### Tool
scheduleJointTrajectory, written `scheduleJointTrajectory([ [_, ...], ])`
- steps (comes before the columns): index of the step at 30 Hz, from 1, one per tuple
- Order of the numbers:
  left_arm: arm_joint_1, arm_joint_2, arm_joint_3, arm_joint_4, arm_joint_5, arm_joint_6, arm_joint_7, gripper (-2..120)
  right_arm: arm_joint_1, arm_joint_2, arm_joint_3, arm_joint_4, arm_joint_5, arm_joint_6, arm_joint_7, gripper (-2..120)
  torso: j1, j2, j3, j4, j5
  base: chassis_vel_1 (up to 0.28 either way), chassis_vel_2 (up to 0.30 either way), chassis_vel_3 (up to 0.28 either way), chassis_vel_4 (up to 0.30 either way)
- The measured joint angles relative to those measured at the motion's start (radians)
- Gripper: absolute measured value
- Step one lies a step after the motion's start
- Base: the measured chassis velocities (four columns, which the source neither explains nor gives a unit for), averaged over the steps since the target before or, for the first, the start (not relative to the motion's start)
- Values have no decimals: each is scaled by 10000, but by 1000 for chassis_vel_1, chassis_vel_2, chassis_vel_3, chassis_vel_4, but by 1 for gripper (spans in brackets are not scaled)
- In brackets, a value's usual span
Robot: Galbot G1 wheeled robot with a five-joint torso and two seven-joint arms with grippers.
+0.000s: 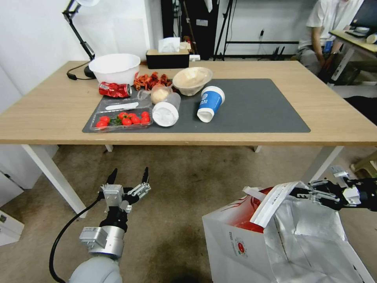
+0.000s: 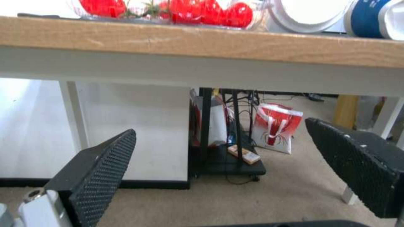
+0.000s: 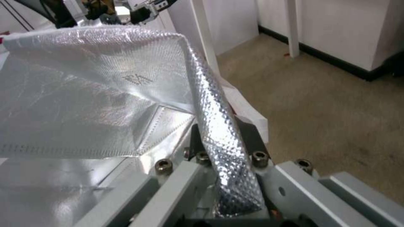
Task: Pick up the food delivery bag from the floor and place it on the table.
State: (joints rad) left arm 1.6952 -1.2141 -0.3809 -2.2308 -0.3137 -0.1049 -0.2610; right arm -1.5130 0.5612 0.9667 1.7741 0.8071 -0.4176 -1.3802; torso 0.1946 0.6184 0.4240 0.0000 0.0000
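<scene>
The food delivery bag (image 1: pixel 251 239) hangs above the floor (image 1: pixel 176 188) before the table (image 1: pixel 51 118), its lower part cut off by the frame edge. The right gripper (image 1: pixel 300 192) pinches the bag's top rim; in the right wrist view the foil edge (image 3: pixel 223 132) hides the fingertips, so the grip seems firm. The left gripper (image 1: pixel 129 177) hovers spread below the table edge.

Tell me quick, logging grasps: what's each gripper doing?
Left gripper: open, empty.
Right gripper: shut on the white-and-red foil-lined food delivery bag.
</scene>
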Motion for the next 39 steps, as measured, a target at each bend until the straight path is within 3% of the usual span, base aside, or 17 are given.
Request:
scheduleJointTrajectory([
  [39,19,20,-27,-75,-24,3,-16,100,-29,-27,53,23,-46,-6,-131,0,682,1667,985,2,-1,0,0,0,0],
])
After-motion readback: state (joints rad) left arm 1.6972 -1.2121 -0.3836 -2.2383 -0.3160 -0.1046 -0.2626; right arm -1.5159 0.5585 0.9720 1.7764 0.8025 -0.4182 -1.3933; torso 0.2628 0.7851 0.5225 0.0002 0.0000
